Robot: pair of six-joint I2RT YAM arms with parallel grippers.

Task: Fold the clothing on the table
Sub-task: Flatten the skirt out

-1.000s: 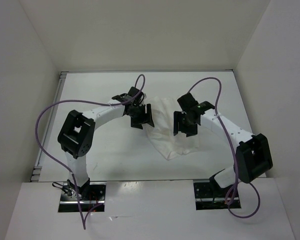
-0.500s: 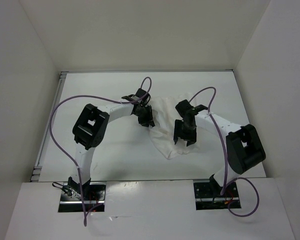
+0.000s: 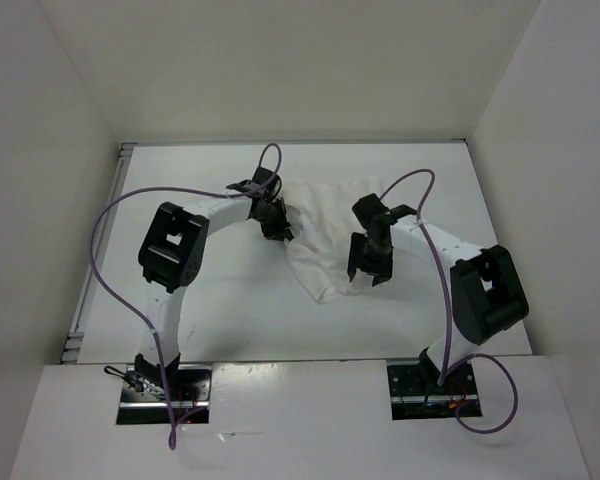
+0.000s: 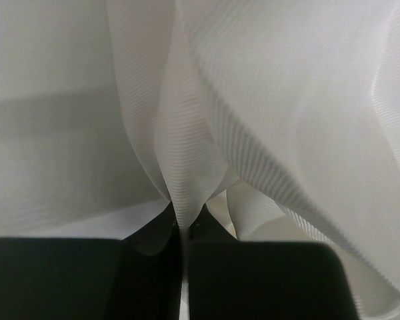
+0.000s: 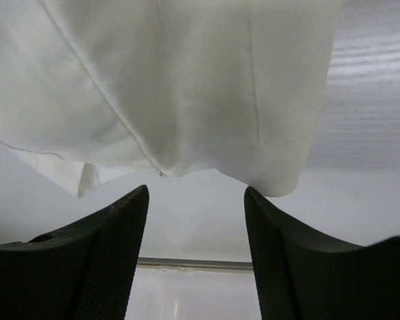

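Our left gripper (image 4: 185, 230) is pinched tight on a left-edge fold of the clothing (image 3: 325, 232), mid table (image 3: 210, 300), seemingly to lift it. Our right gripper (image 5: 197, 200) is moving, partly open and empty by the near hem.

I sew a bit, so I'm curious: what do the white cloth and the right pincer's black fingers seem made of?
The clothing looks like thin matte woven fabric, maybe cotton: fine ribbed weave, soft folds. On the right pincer, the fingers look like matte black plastic or rubber: fine dotted texture.
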